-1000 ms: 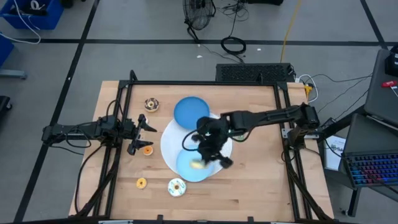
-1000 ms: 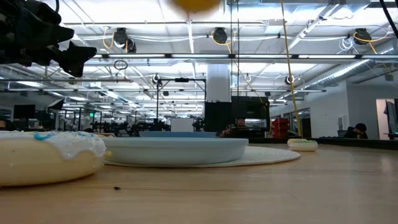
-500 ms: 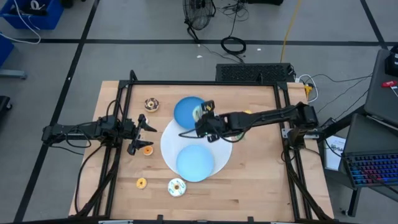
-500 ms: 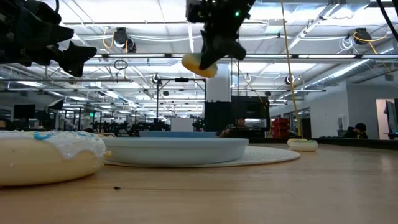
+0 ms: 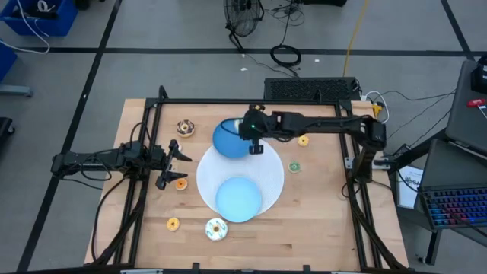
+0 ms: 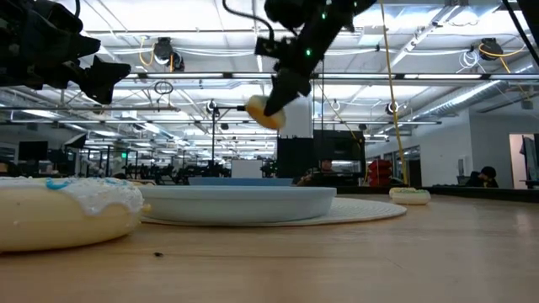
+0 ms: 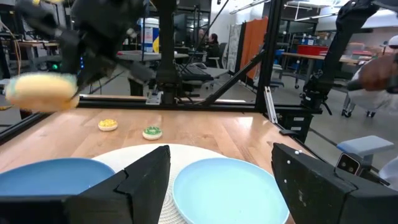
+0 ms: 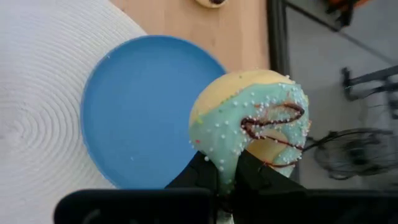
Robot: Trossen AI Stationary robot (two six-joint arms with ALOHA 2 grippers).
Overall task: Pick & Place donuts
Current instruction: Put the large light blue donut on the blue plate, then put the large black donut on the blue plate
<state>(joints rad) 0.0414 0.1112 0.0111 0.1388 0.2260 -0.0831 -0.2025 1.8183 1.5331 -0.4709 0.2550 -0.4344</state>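
My right gripper (image 5: 249, 136) hangs over the far, darker blue plate (image 5: 227, 139), shut on the teal-frosted donut (image 8: 252, 127), which also shows in the low view (image 6: 264, 111). My left gripper (image 5: 176, 167) waits open near the table's left edge, beside a tiny orange donut (image 5: 180, 183). The chocolate-sprinkled donut (image 5: 185, 128) lies flat on the wood, as do the white-frosted donut (image 5: 217, 228), a second tiny orange one (image 5: 173, 224), a yellow one (image 5: 303, 140) and a green one (image 5: 294, 167). My right gripper pinches the teal donut between its two fingers (image 8: 205, 174) at the part of the ring nearest them (image 8: 229, 167). The fingers slant down from above. The donut is lifted clear over the darker blue plate and is tilted, frosted face toward the wrist camera.
A round white mat (image 5: 274, 171) carries a light blue plate (image 5: 238, 199) on its near part; the darker plate overlaps its far-left rim. A black frame (image 5: 251, 102) borders the table. Bare wood lies on the right side (image 5: 319, 205).
My right gripper has carried the teal donut from above the light blue plate toward the table's far edge, turning at the wrist, and now hangs over the darker blue plate. It has stayed shut on the donut.
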